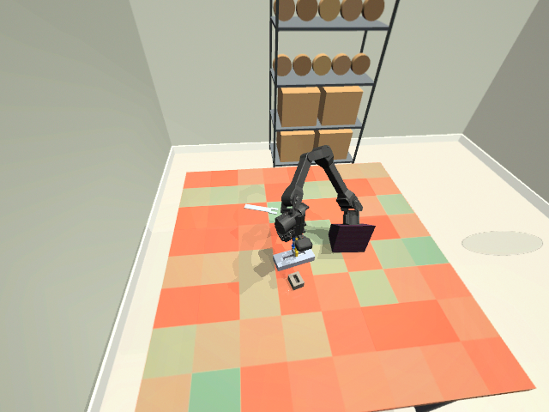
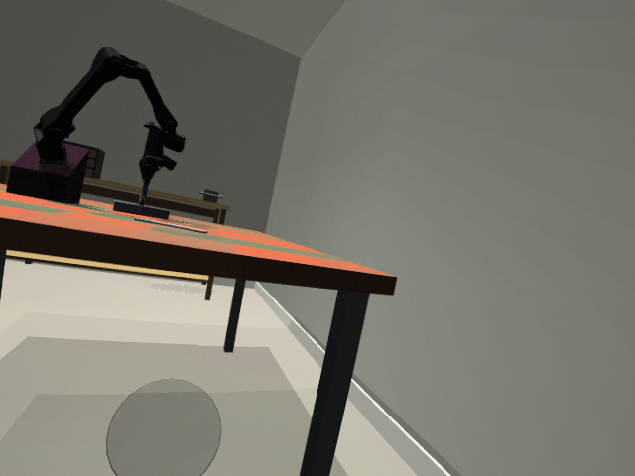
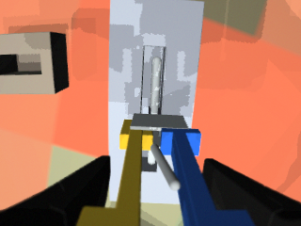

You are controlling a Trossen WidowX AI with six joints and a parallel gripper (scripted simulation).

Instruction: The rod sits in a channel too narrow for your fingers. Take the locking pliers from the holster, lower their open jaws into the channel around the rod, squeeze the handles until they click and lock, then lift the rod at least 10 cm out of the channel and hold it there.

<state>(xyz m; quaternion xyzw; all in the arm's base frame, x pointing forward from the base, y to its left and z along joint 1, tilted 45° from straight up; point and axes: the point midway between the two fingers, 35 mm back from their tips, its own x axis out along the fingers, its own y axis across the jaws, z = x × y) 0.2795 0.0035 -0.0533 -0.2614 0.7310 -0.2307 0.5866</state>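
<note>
From the top, the patchwork tabletop (image 1: 310,377) (image 2: 308,256) has its near right corner at the picture's lower right, and the grey channel block (image 1: 283,263) (image 2: 128,206) (image 3: 127,28) lies well inside all four edges, with the beige slotted block (image 1: 290,284) (image 3: 28,42) just beside it on the side towards the near edge; the pale forked strip (image 1: 256,208) (image 2: 172,225) lies closer to the far left corner, and the arm rises from a dark purple box (image 1: 351,239) (image 2: 49,178) on the block's right; in the exterior view the gripper (image 1: 296,244) (image 2: 145,185) (image 3: 157,165) points down over the channel block, well in from the tabletop's right-hand corner, the strip lying between block and front edge; in the wrist view the gripper is closed on the yellow-and-blue locking pliers (image 1: 293,246) (image 2: 144,192) (image 3: 188,179), partly narrowed, the coloured blocks at their lower end apart on either side of the channel line, while the rod (image 3: 155,85) lies lengthwise in the channel, partly hidden under the grey crosspiece (image 3: 159,121), and whether the pliers are locked I cannot tell
</note>
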